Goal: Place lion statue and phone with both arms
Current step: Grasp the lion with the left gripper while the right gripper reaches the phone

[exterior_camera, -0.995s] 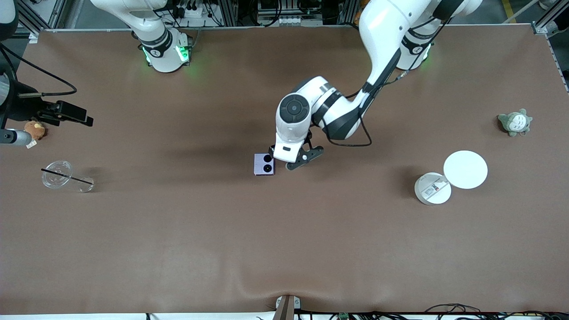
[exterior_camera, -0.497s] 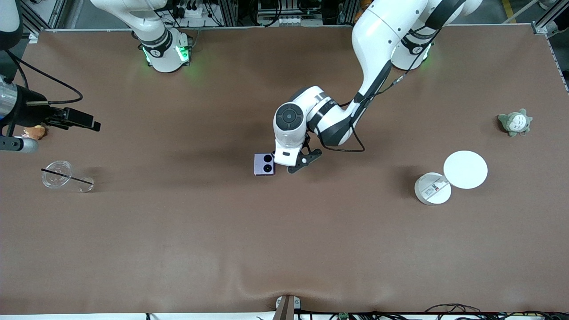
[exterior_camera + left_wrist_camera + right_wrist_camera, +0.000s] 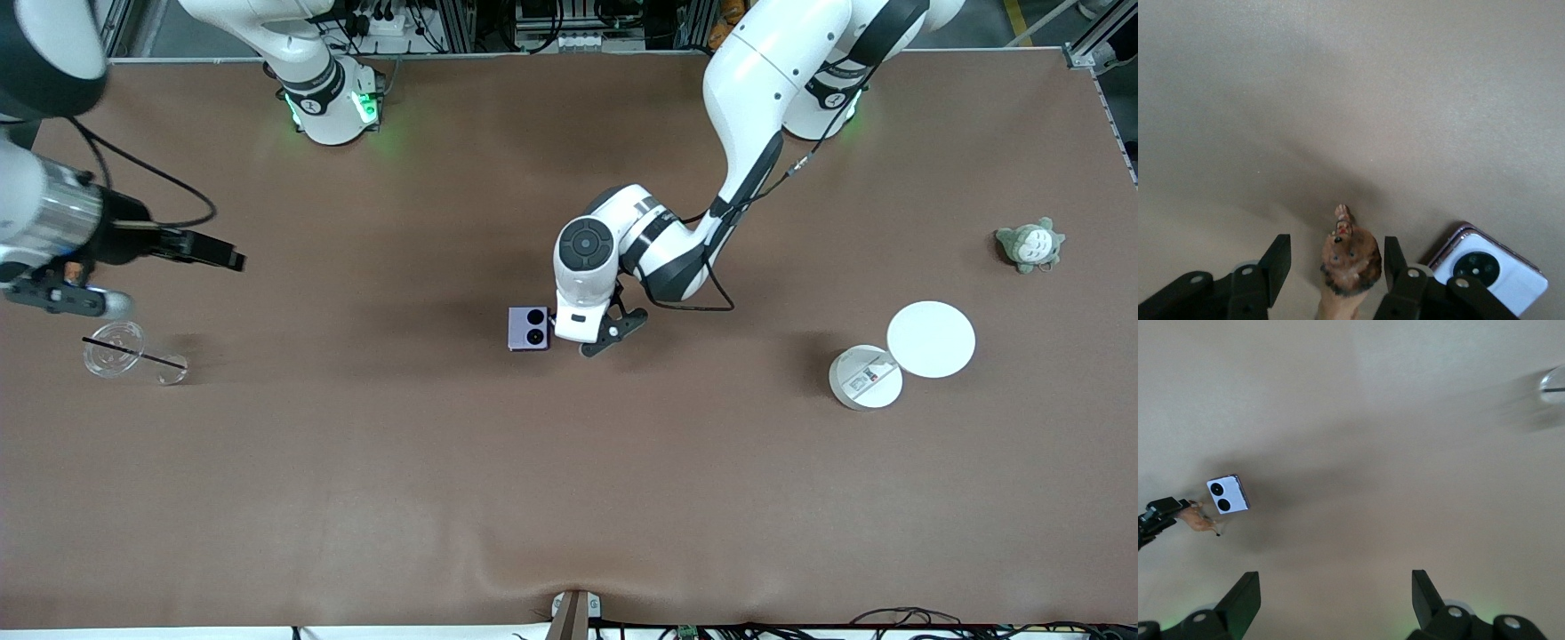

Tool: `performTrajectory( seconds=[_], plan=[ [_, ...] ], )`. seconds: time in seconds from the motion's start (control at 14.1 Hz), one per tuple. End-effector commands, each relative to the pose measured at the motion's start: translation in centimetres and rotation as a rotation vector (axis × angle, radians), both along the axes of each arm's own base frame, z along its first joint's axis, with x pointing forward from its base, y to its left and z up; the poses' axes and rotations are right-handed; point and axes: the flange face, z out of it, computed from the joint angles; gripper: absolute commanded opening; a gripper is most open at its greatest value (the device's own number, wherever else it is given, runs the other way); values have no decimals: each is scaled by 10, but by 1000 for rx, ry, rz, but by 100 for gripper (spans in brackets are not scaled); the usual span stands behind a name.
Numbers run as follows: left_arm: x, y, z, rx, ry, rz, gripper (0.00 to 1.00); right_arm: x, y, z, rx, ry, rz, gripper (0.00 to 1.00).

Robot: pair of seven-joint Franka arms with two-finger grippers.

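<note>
The lion statue [image 3: 1350, 257], a tiny orange-brown figurine, stands on the table between the fingers of my left gripper [image 3: 1336, 255]. One finger is almost on it and a gap shows at the other, so the gripper is open. In the front view the left gripper [image 3: 587, 342] hides the statue. The lavender phone [image 3: 528, 328] lies flat right beside that gripper, toward the right arm's end. The right wrist view shows the phone [image 3: 1227, 495] and the lion statue [image 3: 1198, 519] from far off. My right gripper [image 3: 1337, 583] is open and empty, up in the air at the right arm's end of the table.
A clear cup with a black straw [image 3: 124, 351] lies on the table under the right arm. Two white discs [image 3: 931, 339] [image 3: 865, 377] and a grey-green plush [image 3: 1029, 244] are toward the left arm's end.
The left gripper's fingers have drawn in around the lion statue and the hand has shifted slightly. The right arm has swung in from the table's end toward the middle.
</note>
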Motion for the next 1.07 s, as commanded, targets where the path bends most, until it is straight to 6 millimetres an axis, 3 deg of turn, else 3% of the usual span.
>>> performTrajectory(
  seconds=[0.0, 0.07, 0.14, 0.5, 0.64, 0.78, 0.99],
  plan=[
    [5, -4, 4, 9, -42, -1, 22, -3, 36, -18, 1, 6, -39, 100],
    [5, -4, 6, 21, -60, -27, 9, -5, 48, -26, -1, 2, -34, 100],
    [6, -3, 7, 29, -73, -47, 3, -6, 57, -40, -2, -2, -24, 100],
    [23, 12, 33, 35, -101, -143, 0, -19, 126, -123, -14, -15, 73, 100],
    [44, 36, 53, 43, -102, -195, 0, -17, 169, -156, -18, -36, 130, 100],
    [66, 68, 63, 60, -82, -270, 0, -15, 194, -180, -19, -64, 161, 100],
    [98, 120, 73, 73, -52, -373, 0, -15, 243, -240, -36, -58, 220, 100]
  ],
)
